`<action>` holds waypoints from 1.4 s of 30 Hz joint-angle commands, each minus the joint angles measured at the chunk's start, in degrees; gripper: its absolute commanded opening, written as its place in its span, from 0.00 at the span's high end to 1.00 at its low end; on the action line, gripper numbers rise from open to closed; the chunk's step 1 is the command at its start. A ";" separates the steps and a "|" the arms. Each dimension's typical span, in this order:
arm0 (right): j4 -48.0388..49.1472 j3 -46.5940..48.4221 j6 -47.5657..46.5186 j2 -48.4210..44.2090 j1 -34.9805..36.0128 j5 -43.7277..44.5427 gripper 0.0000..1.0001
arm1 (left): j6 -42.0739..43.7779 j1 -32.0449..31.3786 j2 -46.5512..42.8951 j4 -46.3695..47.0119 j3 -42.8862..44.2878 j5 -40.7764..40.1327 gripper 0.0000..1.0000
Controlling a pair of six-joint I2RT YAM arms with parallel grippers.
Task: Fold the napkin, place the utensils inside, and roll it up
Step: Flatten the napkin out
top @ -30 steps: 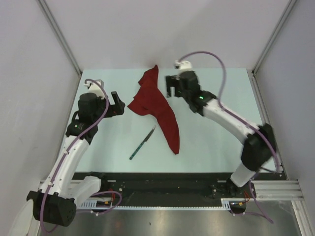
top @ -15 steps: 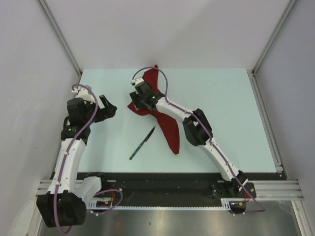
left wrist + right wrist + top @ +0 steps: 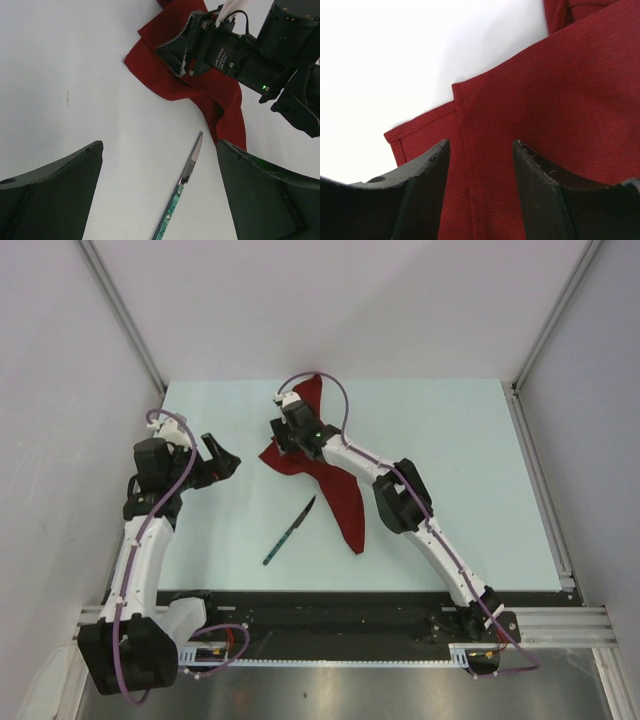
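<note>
The dark red napkin lies crumpled on the pale table, running from the back centre down toward the middle. My right gripper is down over its left corner. In the right wrist view its jaws stand apart with folded cloth layers under and between them, and I see no grip. The knife, with a teal-green handle and a silver blade, lies slanted just left of the napkin's lower tail. My left gripper hovers wide open to the left and looks down on the knife. It holds nothing.
Grey walls and metal frame posts enclose the table on three sides. The right arm's elbow hangs over bare table to the right of the napkin. A black rail runs along the near edge between the arm bases.
The right arm swung from the napkin's right side over to its left corner and its jaws narrowed. The left arm pulled back a little to the left. Napkin and knife stayed put.
</note>
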 commanded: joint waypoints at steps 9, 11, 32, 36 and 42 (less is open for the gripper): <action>-4.05 4.14 0.12 3.36 1.29 1.57 0.54 | -0.69 0.64 0.75 1.17 -0.16 2.83 0.00; -4.32 3.79 0.21 3.10 1.20 2.36 0.60 | -0.60 0.64 0.58 1.08 -0.16 2.92 0.00; 15.54 -38.56 9.97 -37.99 -6.52 -6.78 1.00 | -12.64 -12.80 15.50 22.42 -5.61 -9.54 0.09; 15.99 -48.75 11.81 -47.14 -13.20 -7.56 1.00 | -11.67 -13.68 25.34 22.88 -0.18 -13.77 0.18; 18.35 -60.19 13.31 -55.06 -23.75 -10.91 1.00 | -12.29 -14.38 39.41 21.65 8.36 -14.56 0.26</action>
